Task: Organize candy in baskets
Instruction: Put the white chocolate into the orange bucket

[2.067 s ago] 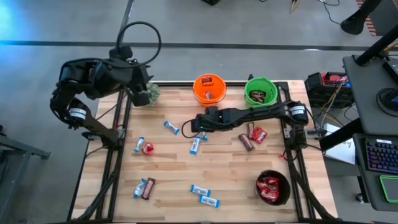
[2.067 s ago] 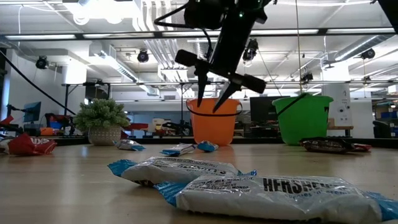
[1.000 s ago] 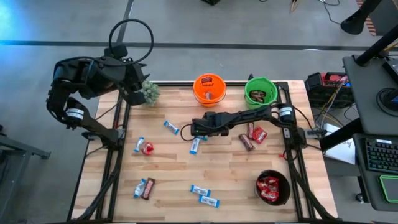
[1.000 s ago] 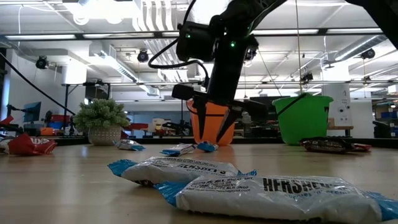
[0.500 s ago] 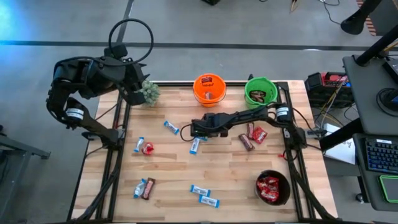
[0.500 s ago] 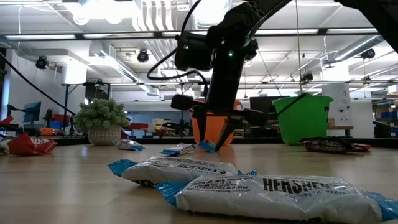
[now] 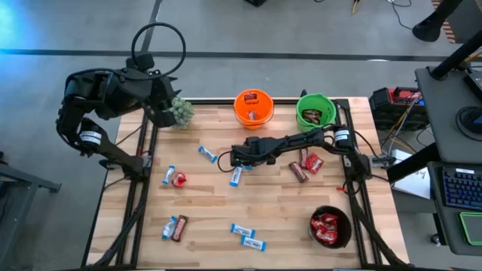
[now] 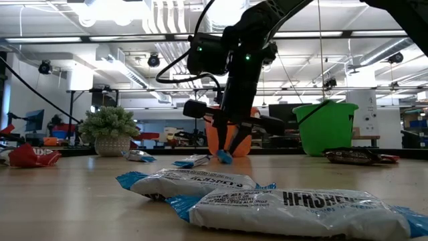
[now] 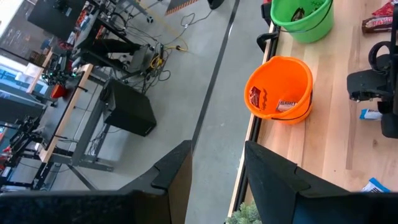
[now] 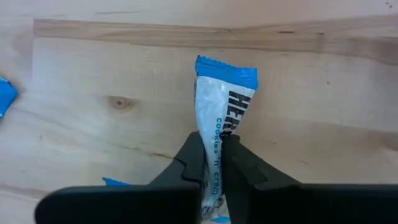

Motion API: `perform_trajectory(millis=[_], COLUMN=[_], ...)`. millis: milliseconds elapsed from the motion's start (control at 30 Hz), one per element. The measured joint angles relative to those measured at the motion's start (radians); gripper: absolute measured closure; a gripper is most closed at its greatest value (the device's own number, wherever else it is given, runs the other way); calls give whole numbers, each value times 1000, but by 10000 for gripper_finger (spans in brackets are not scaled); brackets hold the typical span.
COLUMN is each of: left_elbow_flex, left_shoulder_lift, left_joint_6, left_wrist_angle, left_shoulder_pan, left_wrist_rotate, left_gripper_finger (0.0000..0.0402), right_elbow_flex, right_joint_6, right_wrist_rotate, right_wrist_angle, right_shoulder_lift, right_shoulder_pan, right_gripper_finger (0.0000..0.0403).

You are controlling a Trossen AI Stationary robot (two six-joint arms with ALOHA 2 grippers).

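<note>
From above, we see the right pincer [image 7: 236,159] stretched to the middle of the pale wooden surface [image 7: 271,211], down over a blue-and-white wrapped candy bar [image 7: 236,176] that lies in front of the round orange basket [image 7: 254,107]. The bright green basket [image 7: 315,110] stands just beside the orange one, the black basket [image 7: 330,227] of red packets sits at the near right corner, and other sweets lie scattered. The left arm waits off the far left corner, by the small bushy potted plant [image 7: 179,111].

At surface height, we see the right pincer [image 8: 225,154] reaching down to the bar's blue end [image 8: 223,157], the orange basket [image 8: 231,137] close behind.

The left wrist view shows its own pincer [image 9: 217,168] with fingers apart, holding nothing, above the floor beside the surface.

In the right wrist view the pincer [image 10: 211,168] is closed on the bar [image 10: 224,118], pinching the wrapper around its middle. We judge that such a grip on crinkly wrapper could let the bar swing or slip free on the lift, or miss the basket's rim.
</note>
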Motion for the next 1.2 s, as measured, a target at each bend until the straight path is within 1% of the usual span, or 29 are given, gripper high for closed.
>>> perform_trajectory(millis=[133,267,333,400,567,767,967,1033,1200], left_elbow_flex=[0,0,0,0,0,0,0,0,0], left_shoulder_lift=[-1,-1,-1,-1,-1,-1,4,10,25], left_joint_6=[0,0,0,0,0,-18,-57,-61,-71], left_wrist_angle=[0,0,0,0,0,0,0,0,0], left_shoulder_pan=[0,0,0,0,0,0,0,0,0], left_wrist_rotate=[0,0,0,0,0,0,-10,-14,-37], left_gripper_finger=[271,271,271,271,271,271,271,271,271], right_elbow_flex=[-1,-3,-2,-2,2,7,7,7,7], right_joint_6=[-1,-49,-74,-100,-225,-408,-569,-617,-712], right_wrist_rotate=[-5,-3,12,48,125,163,143,113,-5], right_wrist_angle=[-6,-6,-7,-11,-15,-16,-12,-4,49], right_shoulder_lift=[-15,-69,-106,-142,-240,-337,-395,-401,-391], right_shoulder_pan=[4,12,17,19,-1,-87,-212,-256,-360], right_gripper_finger=[385,387,387,388,388,389,389,390,390])
